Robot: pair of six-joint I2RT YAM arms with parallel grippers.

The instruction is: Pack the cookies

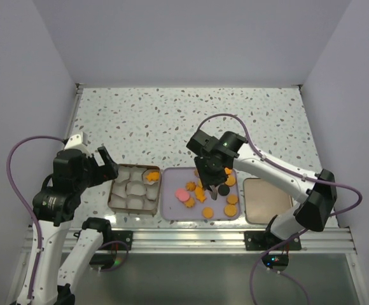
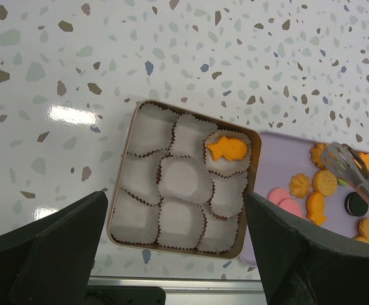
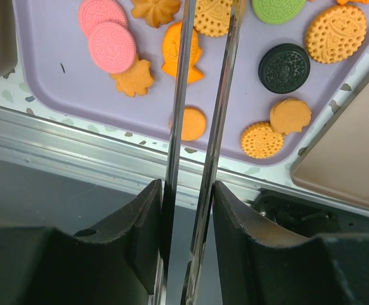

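Observation:
Several cookies [image 1: 203, 194] lie on a lilac tray [image 1: 172, 208]: orange rounds and stars, two pink discs [image 3: 111, 44], a green one [image 3: 278, 9] and a black one [image 3: 284, 68]. My right gripper [image 1: 211, 166] hangs over the tray, shut on metal tongs [image 3: 183, 95]. The tong blades run down either side of a dotted orange round [image 3: 213, 16] at the top edge of the right wrist view. One orange fish cookie [image 2: 228, 150] sits in a paper cup in the brown box [image 2: 184, 253]. My left gripper [image 2: 178, 254] is open above that box, holding nothing.
The box [image 1: 114, 190] of white paper cups stands left of the tray. A flat brown lid [image 1: 266, 200] lies to the tray's right. The metal rail [image 1: 191, 238] runs along the table's near edge. White walls enclose the speckled tabletop [image 1: 172, 121].

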